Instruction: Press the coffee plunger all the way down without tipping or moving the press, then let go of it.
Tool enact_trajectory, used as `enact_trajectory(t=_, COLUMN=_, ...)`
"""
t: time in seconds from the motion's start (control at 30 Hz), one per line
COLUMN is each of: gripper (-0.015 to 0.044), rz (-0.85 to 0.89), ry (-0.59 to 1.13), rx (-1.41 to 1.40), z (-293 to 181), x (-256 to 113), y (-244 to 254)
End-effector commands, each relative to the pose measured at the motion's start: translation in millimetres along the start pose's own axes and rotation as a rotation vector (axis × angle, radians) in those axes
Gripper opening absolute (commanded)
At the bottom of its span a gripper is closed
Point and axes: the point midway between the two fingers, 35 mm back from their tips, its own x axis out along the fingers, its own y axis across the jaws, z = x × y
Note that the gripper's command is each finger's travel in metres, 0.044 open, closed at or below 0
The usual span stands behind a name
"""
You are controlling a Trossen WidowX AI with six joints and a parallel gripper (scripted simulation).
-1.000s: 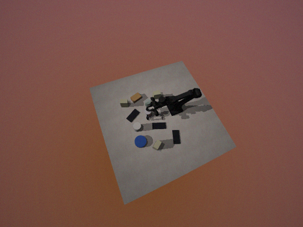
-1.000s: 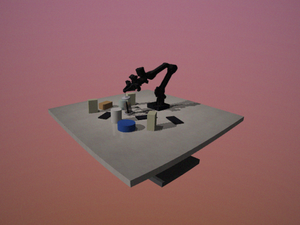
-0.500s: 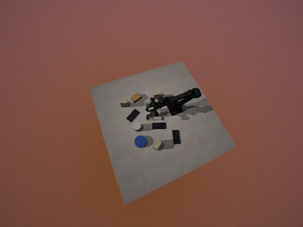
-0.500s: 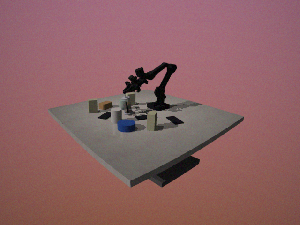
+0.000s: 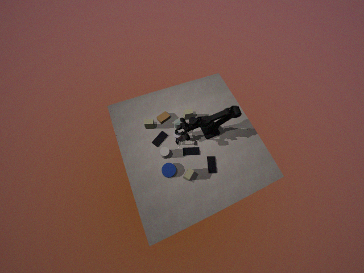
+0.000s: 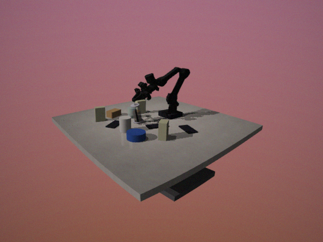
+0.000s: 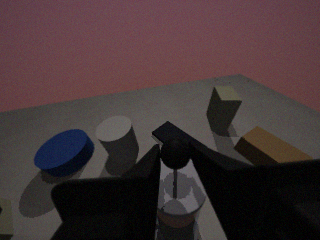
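Note:
The coffee press (image 6: 137, 115) (image 7: 179, 219) is a clear glass cylinder with a pale lid and dark contents. It stands on the table, and in the exterior view its top leans slightly left. My gripper (image 5: 176, 137) (image 6: 134, 100) (image 7: 174, 147) is just above it, shut on the black plunger knob (image 7: 175, 153). A thin rod (image 7: 175, 184) runs from the knob down to the lid, with only a short length showing above the lid in the exterior view. The fingers hide part of the press in the top view.
A white cylinder (image 5: 165, 152) (image 6: 125, 125) (image 7: 116, 135), blue disc (image 5: 169, 170) (image 6: 136, 135) (image 7: 64, 151) and orange block (image 5: 163, 117) (image 6: 113, 113) stand around the press. A pale green cylinder (image 6: 131, 112) is close behind it. Beige blocks (image 5: 149, 124) (image 6: 163, 130) and flat black slabs (image 5: 191, 151) (image 6: 187, 129) surround these.

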Motion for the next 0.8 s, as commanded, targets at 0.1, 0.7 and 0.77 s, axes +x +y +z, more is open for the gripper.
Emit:
enact_trajectory(t=0.1, gripper=0.0113, rz=-0.001, ry=0.048, rx=0.007, z=-12.5, x=5.4, y=0.0)
enact_trajectory(t=0.7, gripper=0.0113, rz=-0.001, ry=0.048, rx=0.007, z=-10.6, x=7.4, y=0.1)
enact_trajectory(t=0.77, gripper=0.0113, rz=-0.001, ry=0.048, rx=0.007, z=-10.3, x=7.6, y=0.1)
